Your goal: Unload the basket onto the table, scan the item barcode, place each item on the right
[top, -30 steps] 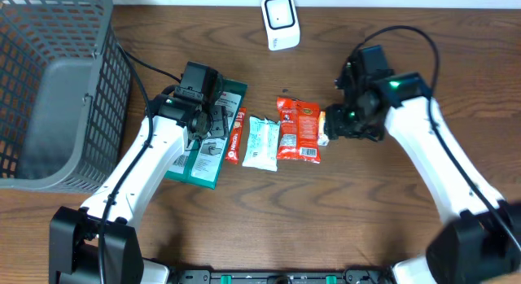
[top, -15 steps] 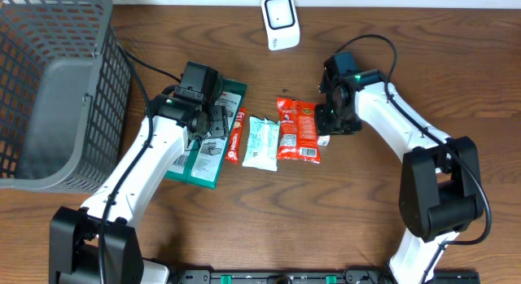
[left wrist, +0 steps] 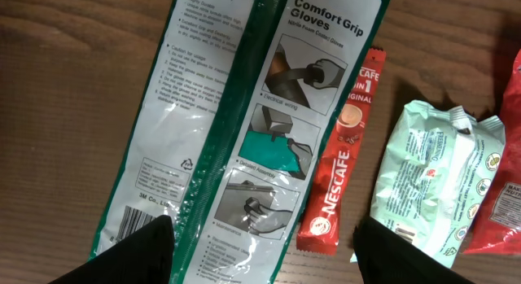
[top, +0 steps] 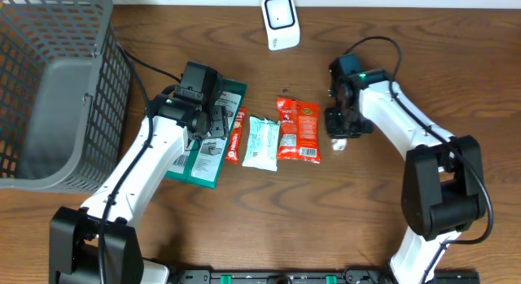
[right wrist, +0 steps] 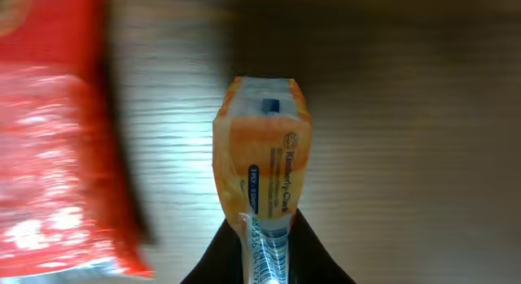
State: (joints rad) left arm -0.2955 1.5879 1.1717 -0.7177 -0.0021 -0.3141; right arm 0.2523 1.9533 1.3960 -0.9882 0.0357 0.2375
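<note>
Right gripper (right wrist: 262, 239) is pinched onto the near end of the orange sachet (right wrist: 262, 150). The sachet's long axis is in line with the fingers, free end pointing away. It's just right of the red snack pack (top: 299, 129). Left gripper (left wrist: 264, 255) is partly open and empty over the gloves pack (left wrist: 236, 113).

Tally of seven things.
One each: basket (top: 110, 80), scanner (top: 279, 20), glove pack (left wrist: 244, 129), coffee stick (top: 235, 136), green packet (top: 261, 142), red packet (top: 299, 131), orange sachet (right wrist: 264, 166).
</note>
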